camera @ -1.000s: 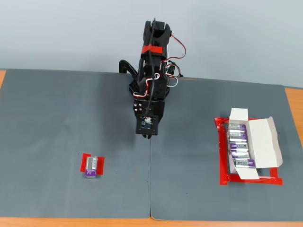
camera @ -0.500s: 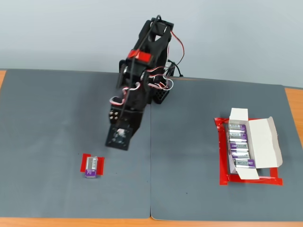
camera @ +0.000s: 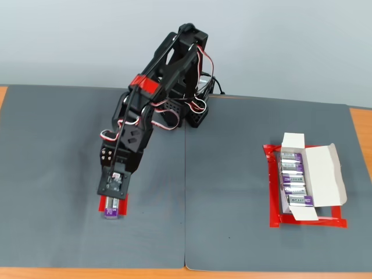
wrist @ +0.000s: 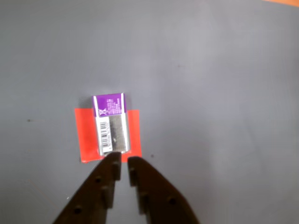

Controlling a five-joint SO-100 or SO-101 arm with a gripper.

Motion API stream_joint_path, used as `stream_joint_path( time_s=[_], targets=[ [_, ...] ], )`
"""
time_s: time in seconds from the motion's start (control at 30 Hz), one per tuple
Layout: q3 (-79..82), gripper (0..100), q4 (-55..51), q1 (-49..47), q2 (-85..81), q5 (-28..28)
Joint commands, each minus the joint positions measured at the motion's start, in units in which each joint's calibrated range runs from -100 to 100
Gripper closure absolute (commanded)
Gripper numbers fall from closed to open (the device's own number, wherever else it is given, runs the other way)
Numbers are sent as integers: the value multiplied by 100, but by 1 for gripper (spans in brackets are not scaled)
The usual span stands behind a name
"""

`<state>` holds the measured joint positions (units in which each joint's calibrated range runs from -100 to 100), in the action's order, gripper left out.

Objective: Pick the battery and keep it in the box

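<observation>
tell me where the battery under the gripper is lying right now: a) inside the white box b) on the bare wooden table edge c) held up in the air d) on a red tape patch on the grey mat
d: in the wrist view the battery lies flat on the red tape patch, just ahead of the gripper; the box sits far off to the right in the fixed view.
</observation>
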<state>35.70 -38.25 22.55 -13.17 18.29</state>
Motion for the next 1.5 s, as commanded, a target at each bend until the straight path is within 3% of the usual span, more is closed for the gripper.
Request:
stream_joint_path(
  time_s=[0.0,0.6,1.07,1.47],
  targets=[
    [-336,98,136,-21,134,106],
    [-472,97,431,-155,982,65],
    [-381,69,379,-334,1101,80],
    [-381,68,439,-342,1262,59]
  ],
)
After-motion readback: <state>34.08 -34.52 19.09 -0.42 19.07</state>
